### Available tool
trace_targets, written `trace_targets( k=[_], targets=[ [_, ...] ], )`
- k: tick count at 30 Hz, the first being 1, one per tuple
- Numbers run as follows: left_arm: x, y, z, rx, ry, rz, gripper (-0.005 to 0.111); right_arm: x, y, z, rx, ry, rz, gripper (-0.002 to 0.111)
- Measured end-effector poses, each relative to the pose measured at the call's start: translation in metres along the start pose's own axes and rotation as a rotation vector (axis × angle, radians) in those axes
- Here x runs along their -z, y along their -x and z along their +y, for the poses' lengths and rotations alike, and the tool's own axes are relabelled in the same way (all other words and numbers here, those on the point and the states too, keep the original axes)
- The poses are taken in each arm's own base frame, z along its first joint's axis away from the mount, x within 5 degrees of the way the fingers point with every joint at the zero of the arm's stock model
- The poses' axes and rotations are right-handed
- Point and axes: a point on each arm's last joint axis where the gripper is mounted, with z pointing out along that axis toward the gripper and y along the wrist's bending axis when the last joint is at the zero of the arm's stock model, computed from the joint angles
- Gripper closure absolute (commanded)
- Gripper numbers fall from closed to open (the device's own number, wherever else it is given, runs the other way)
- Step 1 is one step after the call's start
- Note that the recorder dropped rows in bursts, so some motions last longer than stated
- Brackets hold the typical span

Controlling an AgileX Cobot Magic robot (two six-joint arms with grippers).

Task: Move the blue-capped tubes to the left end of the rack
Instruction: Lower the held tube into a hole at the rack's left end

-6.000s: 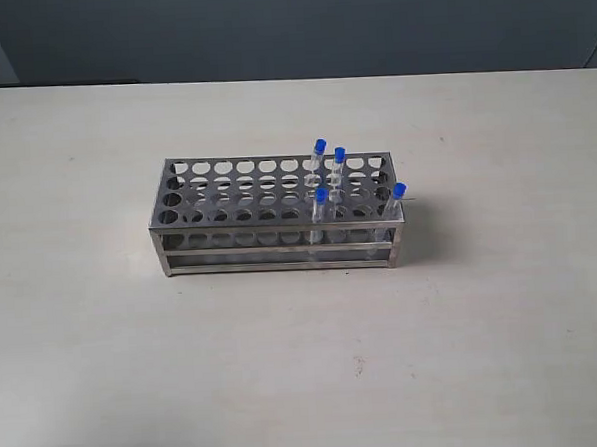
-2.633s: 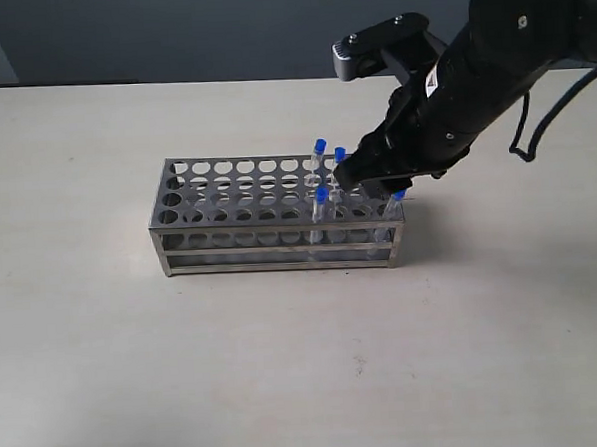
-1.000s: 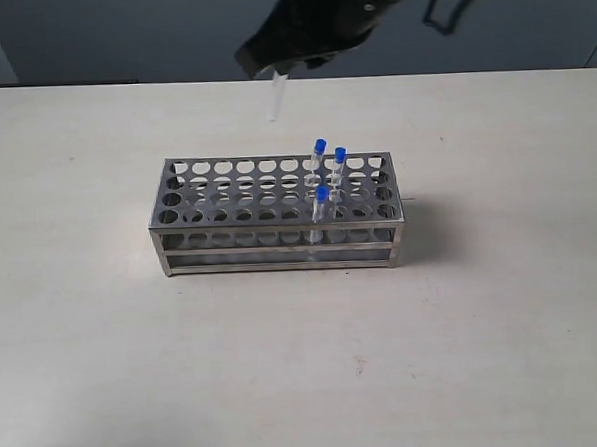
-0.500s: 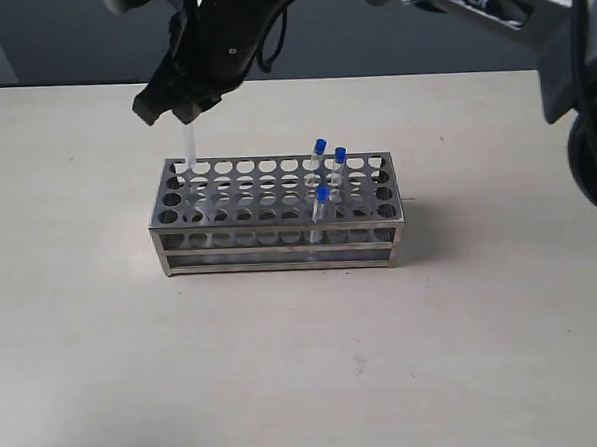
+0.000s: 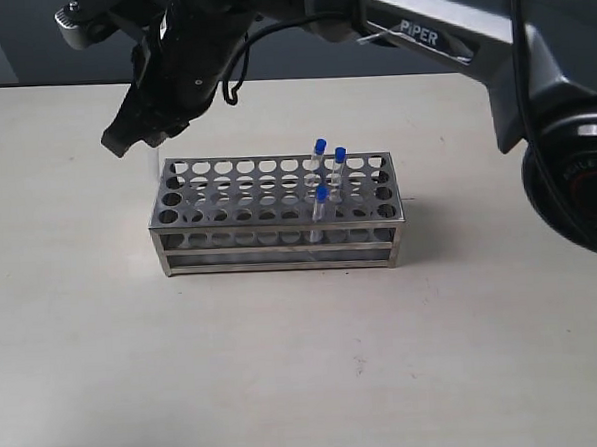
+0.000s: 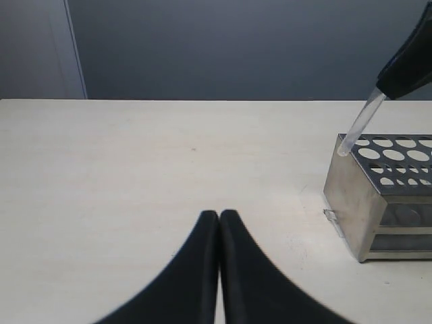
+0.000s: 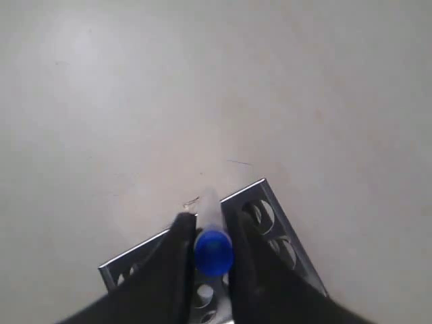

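The silver rack (image 5: 270, 247) stands mid-table. Three blue-capped tubes (image 5: 320, 147) (image 5: 340, 157) (image 5: 321, 196) sit in holes towards its right end. My right gripper (image 5: 132, 140) has reached across to the rack's left end and is shut on the fourth tube, its blue cap (image 7: 214, 252) between the fingers. That clear tube (image 6: 358, 125) hangs tilted, its tip by the top edge of the rack's left end (image 6: 347, 189), over a corner (image 7: 264, 183); whether it is in a hole is hidden. My left gripper (image 6: 219, 214) is shut and holds nothing, low over bare table left of the rack.
The black right arm (image 5: 418, 27) spans the back of the table above the rack. Pale tabletop (image 5: 306, 363) surrounds the rack, and a dark wall (image 5: 48, 36) stands behind the table.
My right gripper has carried the tube further left and a little lower, from above the rack's left holes to its left end edge. The three other tubes have not moved.
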Motion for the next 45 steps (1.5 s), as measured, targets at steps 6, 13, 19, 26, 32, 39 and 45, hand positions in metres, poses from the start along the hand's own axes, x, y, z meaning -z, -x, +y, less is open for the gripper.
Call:
trace_targets(
  k=[6, 13, 19, 26, 32, 39, 45],
  targets=[
    [0.000, 0.000, 0.000, 0.000, 0.000, 0.000, 0.106, 0.003, 0.003, -0.005, 0.017, -0.056, -0.008, 0.109],
    [0.000, 0.000, 0.000, 0.000, 0.000, 0.000, 0.106, 0.004, 0.002, -0.007, 0.015, -0.073, 0.007, 0.109],
    [0.000, 0.000, 0.000, 0.000, 0.000, 0.000, 0.106, 0.000, 0.001, -0.009, 0.024, -0.088, 0.015, 0.109],
    [0.000, 0.000, 0.000, 0.000, 0.000, 0.000, 0.106, -0.014, -0.004, -0.012, 0.033, -0.102, 0.034, 0.109],
    [0.000, 0.000, 0.000, 0.000, 0.000, 0.000, 0.106, -0.025, -0.011, -0.012, 0.031, -0.093, 0.075, 0.109],
    [0.000, 0.000, 0.000, 0.000, 0.000, 0.000, 0.106, -0.008, -0.006, -0.011, 0.042, -0.104, 0.068, 0.109],
    [0.000, 0.000, 0.000, 0.000, 0.000, 0.000, 0.106, 0.010, -0.007, -0.008, 0.043, -0.088, 0.124, 0.109]
  ],
)
